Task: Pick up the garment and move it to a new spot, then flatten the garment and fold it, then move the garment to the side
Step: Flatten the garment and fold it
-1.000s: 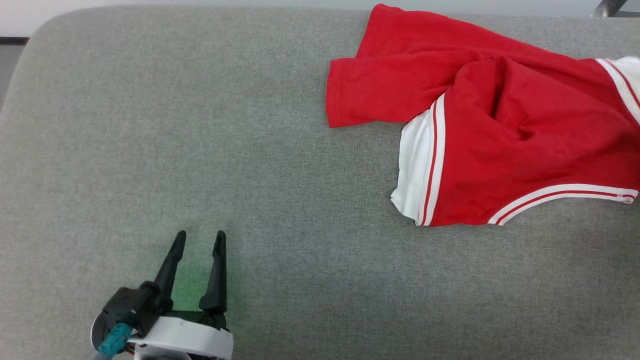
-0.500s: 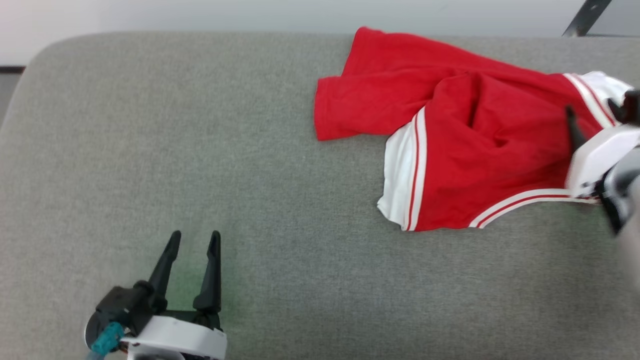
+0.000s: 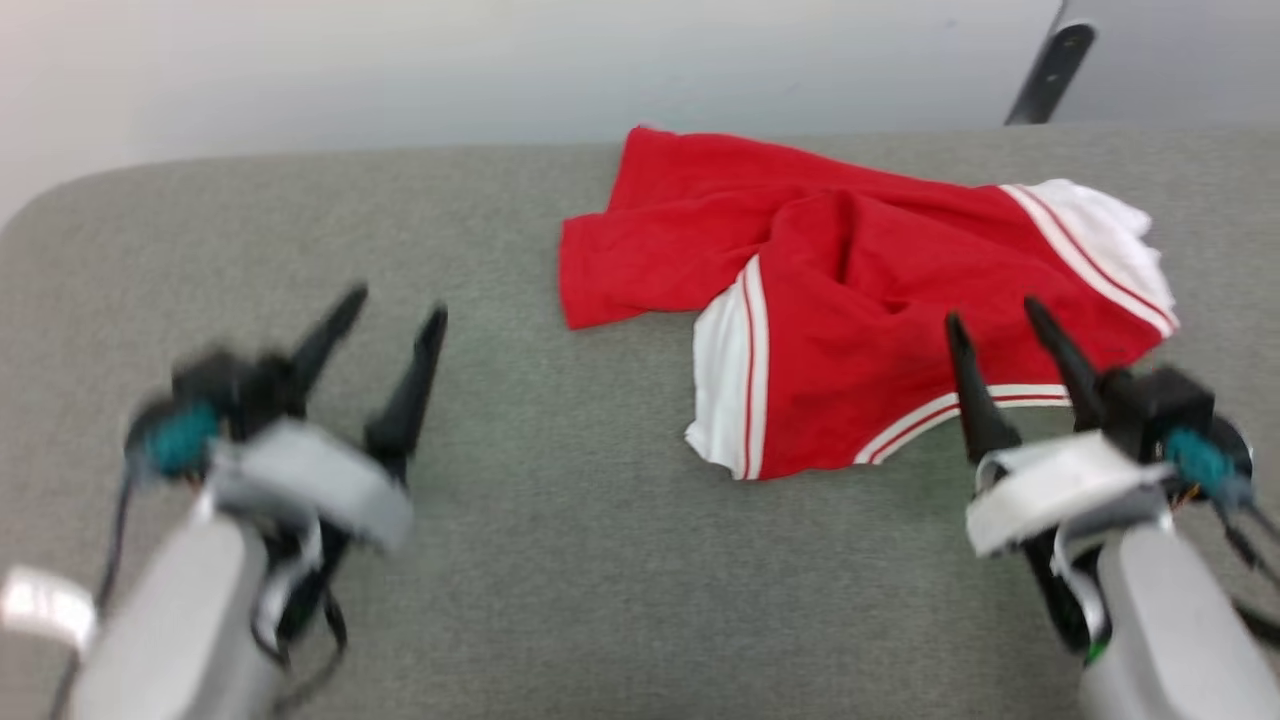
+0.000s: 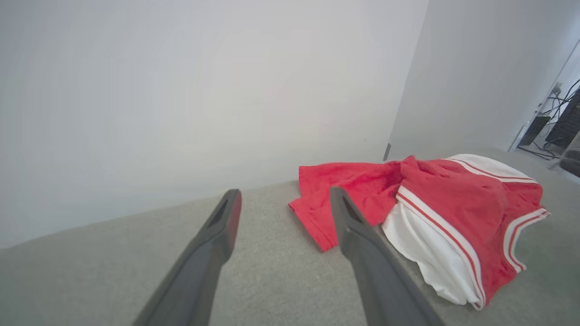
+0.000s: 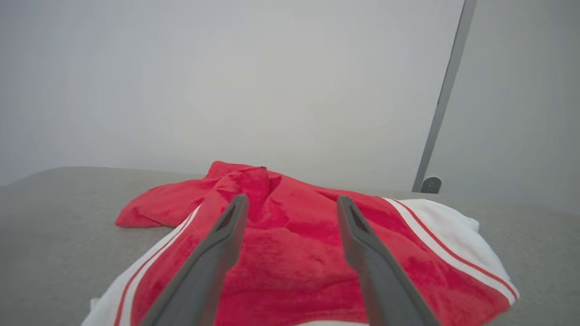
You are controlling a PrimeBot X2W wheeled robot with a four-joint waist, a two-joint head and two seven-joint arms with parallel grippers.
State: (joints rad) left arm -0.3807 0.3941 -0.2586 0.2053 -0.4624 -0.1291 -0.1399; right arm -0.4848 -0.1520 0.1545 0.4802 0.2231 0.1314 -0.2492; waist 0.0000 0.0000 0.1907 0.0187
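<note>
Garment (image 3: 850,330) lies crumpled near the far edge of grey padded surface (image 3: 560,560). Left gripper (image 3: 397,305) and right gripper (image 3: 992,312) are both spread and empty, right one by the hem. Risk: pinches one layer only, garment lifts bunched.

The left claw (image 3: 398,303) and right claw (image 3: 991,312) are black, with white cuffs (image 3: 1040,490), teal plugs (image 3: 180,445) and grey forearms (image 3: 1170,640).

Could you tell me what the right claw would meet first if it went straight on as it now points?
Probably the pale wall beyond the crumpled red soft-knit shirt with white striped bands, lying below the path of the right claw; its height above the cloth is unclear.
</note>
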